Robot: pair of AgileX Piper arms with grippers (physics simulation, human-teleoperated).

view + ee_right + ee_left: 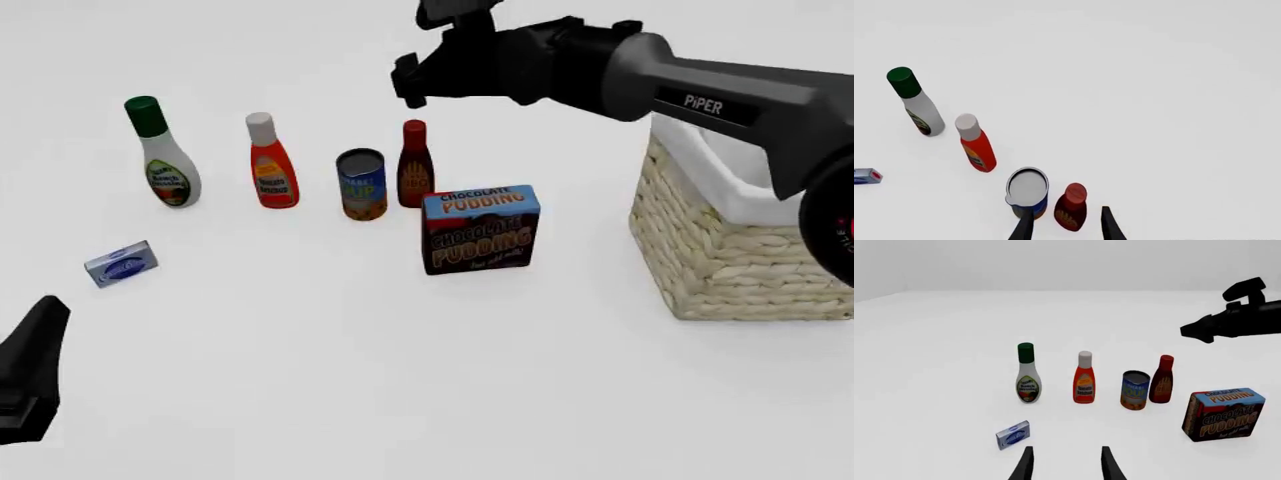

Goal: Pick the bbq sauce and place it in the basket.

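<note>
The bbq sauce (415, 165), a slim dark red-brown bottle with a red cap, stands upright just right of the can (362, 185); it also shows as the bbq sauce (1161, 380) and the bbq sauce (1071, 207). My right gripper (407, 82) hovers above and slightly behind the bottle. In its wrist view the right gripper (1066, 220) is open, its fingers flanking the bottle and the can's edge from above without touching. The wicker basket (721, 250) with white lining sits at the right. My left gripper (1066, 462) is open and empty, low at the near left.
A white bottle with a green cap (160, 160), an orange-red bottle with a white cap (271, 165) and the can stand in a row left of the sauce. A chocolate pudding box (481, 228) sits in front of it. A small blue packet (122, 263) lies near left.
</note>
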